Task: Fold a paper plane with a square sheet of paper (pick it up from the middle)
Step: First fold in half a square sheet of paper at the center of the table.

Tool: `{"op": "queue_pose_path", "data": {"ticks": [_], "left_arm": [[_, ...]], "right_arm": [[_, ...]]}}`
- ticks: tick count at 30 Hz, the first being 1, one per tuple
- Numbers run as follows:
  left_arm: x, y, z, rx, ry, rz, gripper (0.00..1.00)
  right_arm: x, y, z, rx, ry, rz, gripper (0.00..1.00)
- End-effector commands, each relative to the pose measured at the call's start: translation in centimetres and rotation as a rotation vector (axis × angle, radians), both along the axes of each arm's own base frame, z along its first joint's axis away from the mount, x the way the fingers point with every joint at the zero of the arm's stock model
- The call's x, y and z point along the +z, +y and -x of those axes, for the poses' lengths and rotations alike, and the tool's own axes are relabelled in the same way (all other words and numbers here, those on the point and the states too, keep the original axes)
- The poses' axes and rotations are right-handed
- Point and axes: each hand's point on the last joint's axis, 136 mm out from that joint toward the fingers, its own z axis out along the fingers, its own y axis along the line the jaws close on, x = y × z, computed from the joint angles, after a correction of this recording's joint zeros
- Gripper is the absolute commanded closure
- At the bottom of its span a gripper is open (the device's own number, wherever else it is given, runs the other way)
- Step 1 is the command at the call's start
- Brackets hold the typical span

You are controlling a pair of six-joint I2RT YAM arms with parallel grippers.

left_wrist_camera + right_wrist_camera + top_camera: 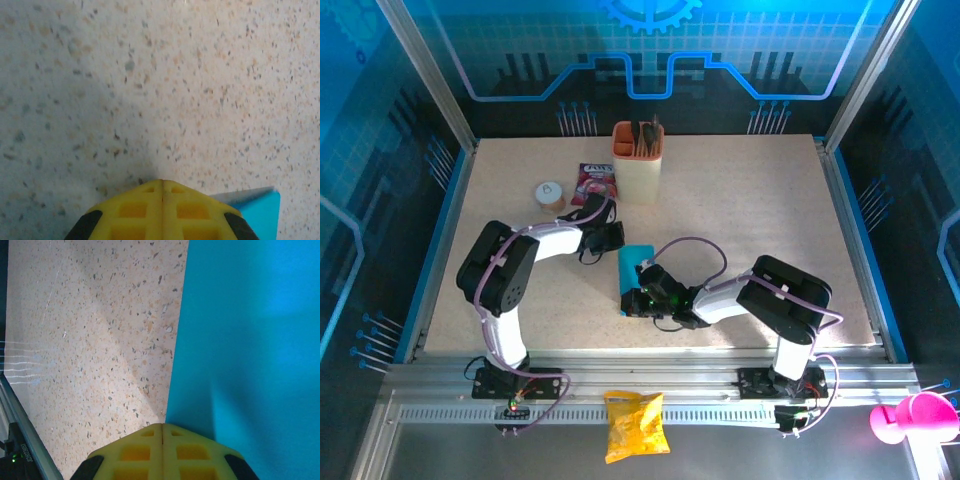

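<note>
"Bright-blue paper, thin, plain and matte: the square sheet of paper (632, 268) lies flat near the middle of the bench (750, 220), reading from above as a narrow strip with straight edges," the inspector states. "Bench surface: hard, smooth, beige with dark speckle."

"Pincer states?" the technician asks.

"Both clenched, holding nothing. The right pincer (162, 430) has its yellow ribbed fingers (135, 452) closed seam to seam, tip at the sheet's long edge. Contact with the paper cannot be confirmed. The left pincer (162, 190) is over bare bench, with one corner of the sheet just beside it."

"Failure modes from here?"

"First, slip. Thin paper on a smooth bench offers little friction, so a closed tip pushing along the edge would likely drag or pivot the sheet rather than crease it. The left pincer does not appear to be on the sheet, so nothing would hold it against a turn."

"Second?"

"Skewed fold. Any rotation would probably misalign the edges, and the error would carry into later folds and the nose. Third, pickup failure: closed jaws cannot pinch a flat sheet, and opening them against a hard surface risks crumpling the edge."
</note>
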Motion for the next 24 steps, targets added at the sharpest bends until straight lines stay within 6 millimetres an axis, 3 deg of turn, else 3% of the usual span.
{"op": "queue_pose_path", "data": {"ticks": [1,6,12,17,24], "left_arm": [[-0.3,0.8,-0.4,-0.014,0.015,-0.052,0.96],[2.7,0.7,0.7,-0.029,-0.036,-0.021,0.94],[5.2,-1.5,5.3,-0.104,-0.088,0.032,0.9],[3.5,-2.8,7.2,-0.135,-0.049,0.084,0.9],[-0.8,-3.3,8.2,-0.152,0.05,0.066,0.95]], "right_arm": [[-8.1,-6.8,6.0,0.034,0.226,0.339,1.0],[-7.4,-6.0,5.6,0.049,0.206,0.325,1.0],[-6.0,-5.0,4.9,0.072,0.172,0.315,1.0],[-6.1,-4.6,4.7,0.08,0.17,0.319,1.0],[-6.1,-4.3,4.6,0.08,0.167,0.326,1.0]]}}
